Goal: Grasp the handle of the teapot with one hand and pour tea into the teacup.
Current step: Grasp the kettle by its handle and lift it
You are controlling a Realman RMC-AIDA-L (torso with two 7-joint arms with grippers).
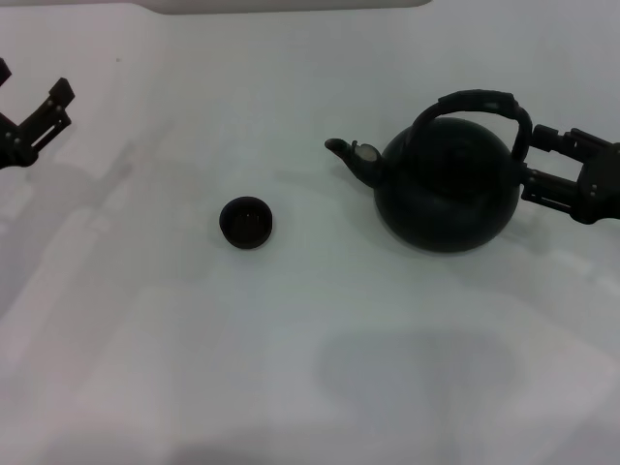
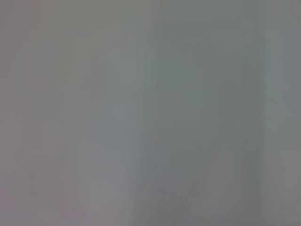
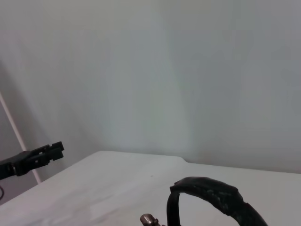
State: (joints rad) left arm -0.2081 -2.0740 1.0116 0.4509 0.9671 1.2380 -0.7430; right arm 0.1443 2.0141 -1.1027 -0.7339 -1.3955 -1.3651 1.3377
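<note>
We see the round dark teapot (image 1: 446, 189) aim its spout left — toward the tiny dark cup (image 1: 245, 222); our right gripper (image 1: 528, 165), fingers apart, flanks its black hoop handle (image 1: 475, 105).

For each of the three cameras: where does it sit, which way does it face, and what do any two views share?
Head: above, looking down at the table, teacup, teapot; left gripper at far left, right gripper by the handle.
Left wrist: only a blank grey surface, no robot parts.
Right wrist: behind the handle, facing across the table to the wall; left gripper shows far off.
Shared: head and right wrist both show handle and left gripper.
</note>
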